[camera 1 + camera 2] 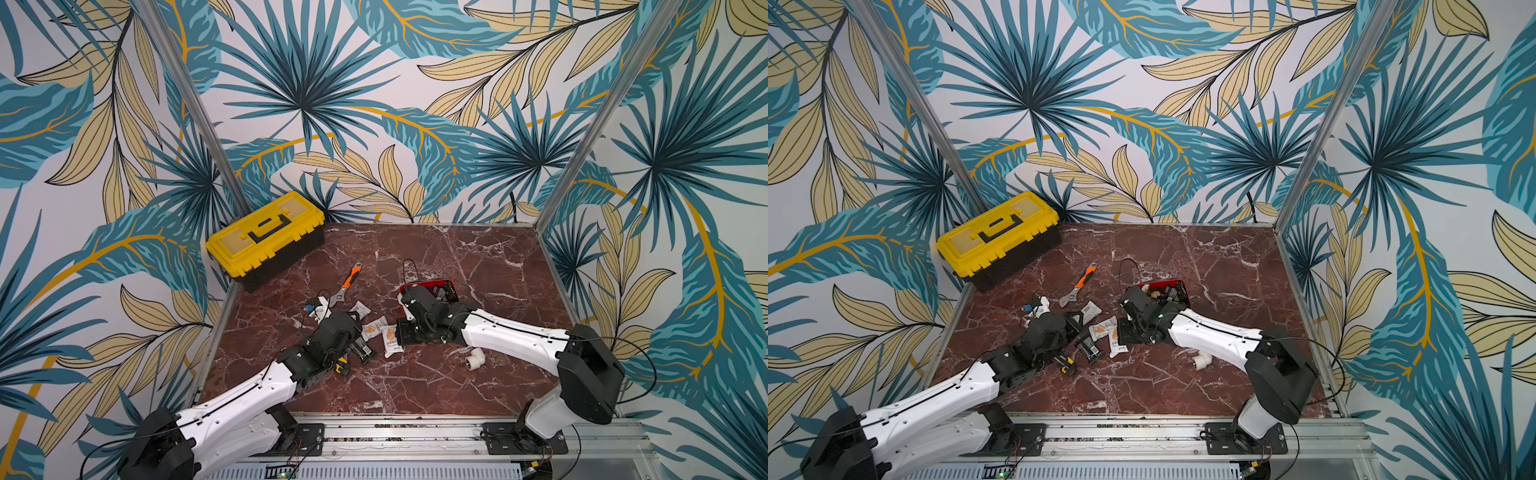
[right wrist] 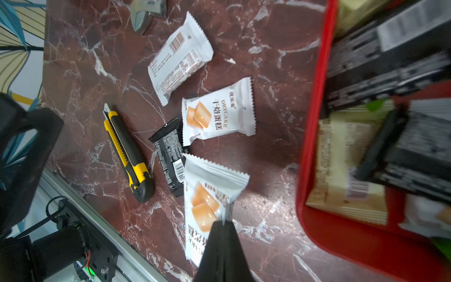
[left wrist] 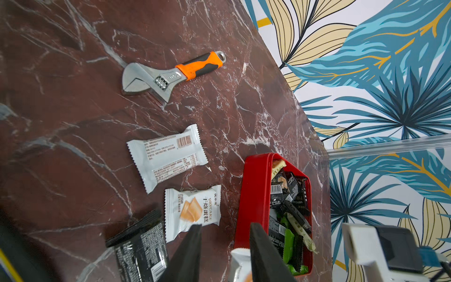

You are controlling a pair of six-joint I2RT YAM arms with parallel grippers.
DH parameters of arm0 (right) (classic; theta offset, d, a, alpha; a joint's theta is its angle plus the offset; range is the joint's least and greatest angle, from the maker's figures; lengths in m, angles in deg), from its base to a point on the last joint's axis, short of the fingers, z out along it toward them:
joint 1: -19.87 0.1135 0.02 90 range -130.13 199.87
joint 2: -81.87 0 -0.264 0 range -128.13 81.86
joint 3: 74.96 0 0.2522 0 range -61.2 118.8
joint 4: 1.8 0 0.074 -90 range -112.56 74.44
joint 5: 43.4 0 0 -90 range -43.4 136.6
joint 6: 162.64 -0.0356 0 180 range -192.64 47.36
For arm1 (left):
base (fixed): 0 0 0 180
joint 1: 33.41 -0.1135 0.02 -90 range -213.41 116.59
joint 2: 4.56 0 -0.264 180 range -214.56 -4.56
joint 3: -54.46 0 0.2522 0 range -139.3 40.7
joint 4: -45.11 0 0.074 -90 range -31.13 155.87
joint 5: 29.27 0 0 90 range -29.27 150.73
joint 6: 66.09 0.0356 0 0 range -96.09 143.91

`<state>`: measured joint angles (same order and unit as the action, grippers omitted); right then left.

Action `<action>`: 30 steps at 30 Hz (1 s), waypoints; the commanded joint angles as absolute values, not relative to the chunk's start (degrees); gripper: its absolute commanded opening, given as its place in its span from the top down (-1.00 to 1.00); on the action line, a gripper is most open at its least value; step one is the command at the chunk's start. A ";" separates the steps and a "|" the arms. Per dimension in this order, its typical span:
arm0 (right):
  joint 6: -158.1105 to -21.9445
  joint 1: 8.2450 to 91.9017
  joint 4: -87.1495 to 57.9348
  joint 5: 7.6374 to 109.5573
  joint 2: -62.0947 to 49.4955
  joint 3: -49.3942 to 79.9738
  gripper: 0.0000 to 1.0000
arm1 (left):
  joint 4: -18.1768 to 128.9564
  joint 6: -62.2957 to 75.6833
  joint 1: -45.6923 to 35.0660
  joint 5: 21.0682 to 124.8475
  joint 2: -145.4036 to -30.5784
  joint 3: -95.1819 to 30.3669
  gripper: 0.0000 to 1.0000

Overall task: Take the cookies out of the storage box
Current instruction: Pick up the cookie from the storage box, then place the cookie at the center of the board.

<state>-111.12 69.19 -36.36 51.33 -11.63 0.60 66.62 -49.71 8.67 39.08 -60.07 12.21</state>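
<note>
Right gripper (image 2: 223, 224) jaws clench a seemingly light, slippery cookie packet (image 2: 210, 193) by its crimped seam — left gripper (image 3: 225, 225) jaws parted.

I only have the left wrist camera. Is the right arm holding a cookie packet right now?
Observer: Yes, the right jaws are shut on the corner of a white packet with orange print, outside the red tray.
Operator: Anything by my left arm I can't see?
Observer: A yellow-black utility knife lies beside the black packet.
Operator: Other clutter?
Observer: A white pipe elbow lies beside the right arm.
</note>
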 commanded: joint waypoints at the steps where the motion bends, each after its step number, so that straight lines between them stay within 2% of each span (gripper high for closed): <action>1: -112.37 70.34 -35.94 49.54 -15.24 3.12 1.00 | 69.33 -50.44 8.78 37.79 -59.05 14.22 0.25; 15: -113.01 71.20 -38.78 46.38 -22.64 6.45 1.00 | 68.92 -48.73 8.81 38.84 -59.19 13.76 0.25; 20: -112.38 71.20 -38.32 46.24 -21.51 6.37 0.42 | 68.45 -45.80 8.82 40.04 -61.08 11.90 0.16; 22: -112.15 71.20 -38.32 44.86 -19.74 5.94 0.25 | 68.63 -43.97 8.78 40.81 -62.29 10.40 0.10; 26: -110.44 71.11 -38.32 40.70 -12.99 4.34 0.15 | 69.69 -38.65 8.81 43.14 -65.60 6.17 -0.04; 30: -108.46 70.09 -39.36 36.11 -5.57 2.16 0.15 | 69.31 -31.36 8.86 46.72 -69.30 1.44 -0.09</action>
